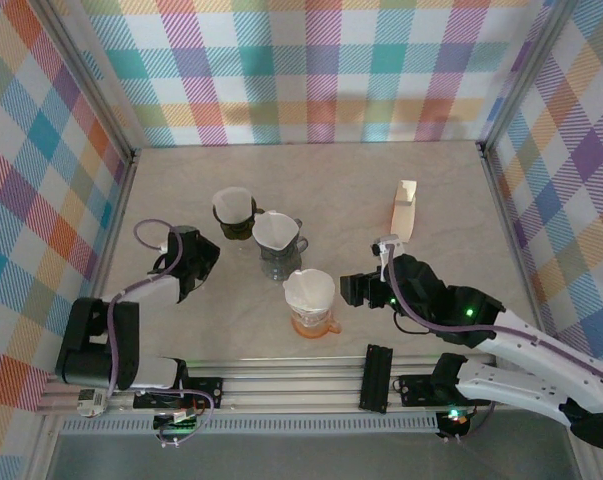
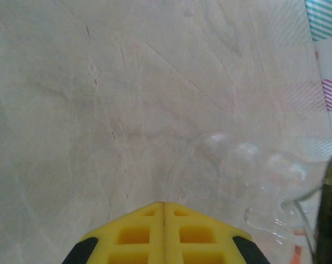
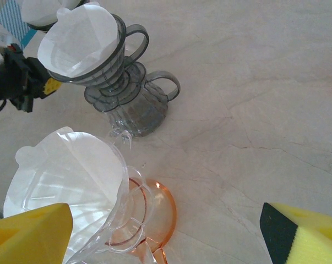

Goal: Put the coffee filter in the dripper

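Sitting inside clear dripper [image 3: 119,217], white coffee filter [image 3: 66,170]; dripper stands on orange base [image 3: 161,215] at front middle of table [image 1: 451,200]. Right gripper [image 1: 349,290] just beside it on right, jaws wide apart, holding nothing. Left gripper [image 2: 164,231] low over table, left of drippers, yellow pads pressed together, nothing between them. Grey dripper [image 3: 112,60] behind, own filter inside, stacked on grey server [image 3: 138,113]. Wooden stand [image 1: 405,210] further back, right.

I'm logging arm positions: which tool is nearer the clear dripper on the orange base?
Right. The right tool is close beside the clear dripper, on its right; the left tool is farther off, to its left.
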